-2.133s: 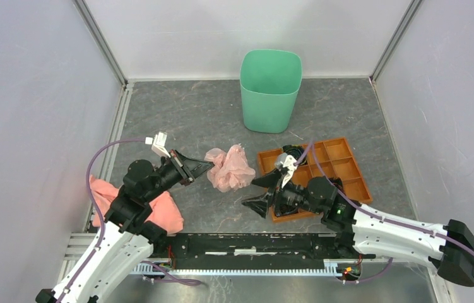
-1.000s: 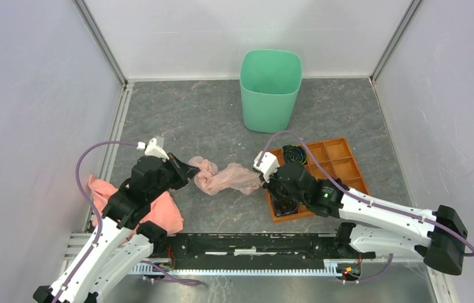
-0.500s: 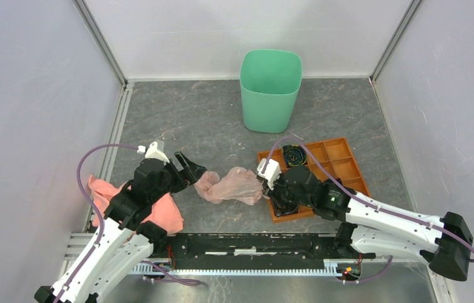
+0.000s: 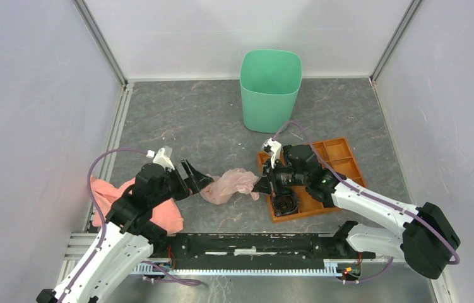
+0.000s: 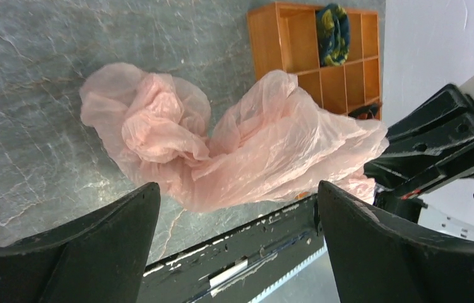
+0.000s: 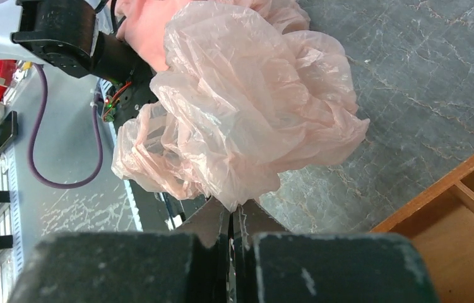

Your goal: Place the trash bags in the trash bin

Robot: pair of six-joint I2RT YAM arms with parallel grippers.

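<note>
The trash bag (image 4: 228, 185) is a crumpled, see-through pale pink film between the two arms, left of the orange tray. My right gripper (image 4: 260, 186) is shut on its right end; in the right wrist view the film (image 6: 247, 107) bunches out from the closed tips of that gripper (image 6: 231, 214). My left gripper (image 4: 197, 177) stands wide open just left of the bag. In the left wrist view the bag (image 5: 240, 151) lies beyond the left gripper (image 5: 237, 189), not between its fingers. The mint-green trash bin (image 4: 271, 88) stands upright at the back centre, apart from both arms.
An orange compartment tray (image 4: 341, 165) lies right of the bag, under the right arm, with a dark coiled item (image 4: 284, 203) in one near cell. A salmon-pink cloth (image 4: 161, 211) lies at the front left beside the left arm. Grey walls enclose the table.
My left gripper has opened and let go of the bag's left end. My right gripper has closed on the bag's right end.
</note>
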